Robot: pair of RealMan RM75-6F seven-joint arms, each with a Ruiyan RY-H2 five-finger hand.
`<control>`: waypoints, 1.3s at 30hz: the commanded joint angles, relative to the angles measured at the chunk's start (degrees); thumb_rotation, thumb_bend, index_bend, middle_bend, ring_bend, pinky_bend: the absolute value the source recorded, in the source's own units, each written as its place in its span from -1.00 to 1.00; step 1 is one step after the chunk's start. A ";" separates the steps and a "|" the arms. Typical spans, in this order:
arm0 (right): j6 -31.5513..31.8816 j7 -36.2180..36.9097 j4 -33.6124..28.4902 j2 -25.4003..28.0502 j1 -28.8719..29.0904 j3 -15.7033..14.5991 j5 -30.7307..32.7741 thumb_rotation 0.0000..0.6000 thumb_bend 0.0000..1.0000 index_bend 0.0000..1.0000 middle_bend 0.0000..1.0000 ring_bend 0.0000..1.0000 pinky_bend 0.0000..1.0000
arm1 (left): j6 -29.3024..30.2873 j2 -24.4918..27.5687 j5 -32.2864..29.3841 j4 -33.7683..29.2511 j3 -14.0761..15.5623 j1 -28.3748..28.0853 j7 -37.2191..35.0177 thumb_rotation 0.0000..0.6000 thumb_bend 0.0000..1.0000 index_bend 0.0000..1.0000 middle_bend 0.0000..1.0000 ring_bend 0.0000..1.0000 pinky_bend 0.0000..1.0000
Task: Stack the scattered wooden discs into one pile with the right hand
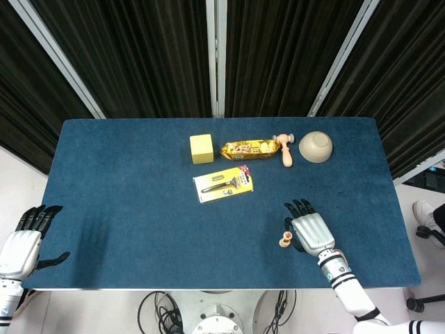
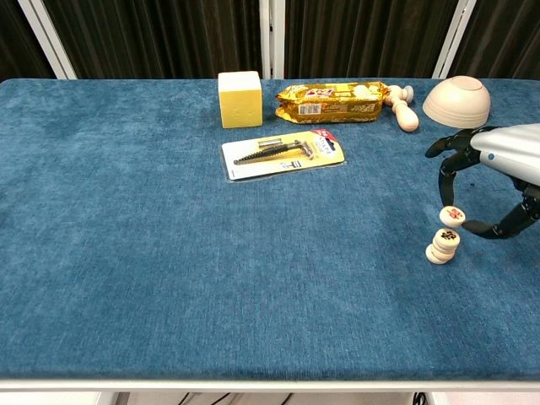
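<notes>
Nearest the robot, at about four o'clock on the blue cloth-covered counter [image 2: 169,253], stands the pile of wooden discs [image 2: 441,246], and the right hand [image 2: 498,181] holds one more wooden disc [image 2: 451,216] just above it, pinched at the rim between thumb and a fingertip while the other fingers spread; whether that disc already touches the pile cannot be told. The discs look small, light, stiff and smooth, so they should slide easily on one another, and the pile already leans a little off true; the rim is probably the best place to hold, letting go only once the disc sits flat and centred, since a sideways nudge could topple the lot. The cloth should give some grip under the bottom disc. The pile stands near the counter's front edge at six o'clock and toward the right edge at three o'clock, with bare cloth all round it, so the hand seems to have room to lift straight up. The left hand [image 1: 24,240] hangs off the counter at eight o'clock, fingers apart and holding nothing. Further off, toward twelve o'clock, lie a carded razor pack [image 2: 283,153], then a yellow cube [image 2: 240,99], a gold snack packet [image 2: 331,90], a small wooden mallet [image 2: 404,106] and an upturned beige bowl [image 2: 456,99], all well apart from the pile.
</notes>
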 commanded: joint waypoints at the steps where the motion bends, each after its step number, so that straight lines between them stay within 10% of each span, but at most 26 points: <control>1: 0.20 -0.94 -0.17 -0.17 -0.24 -0.54 -0.69 1.00 -0.38 0.19 -0.78 -1.00 -1.00 | 0.00 0.02 0.04 -0.05 0.03 0.00 0.08 1.00 -0.75 -0.78 -0.83 -1.00 -1.00; 39: -0.55 -5.47 0.66 -0.81 -1.29 -1.20 -2.06 1.00 -0.45 0.02 -0.86 -1.00 -1.00 | 0.68 0.11 0.37 -0.07 -0.06 0.15 -0.30 1.00 -0.75 -0.78 -0.83 -1.00 -1.00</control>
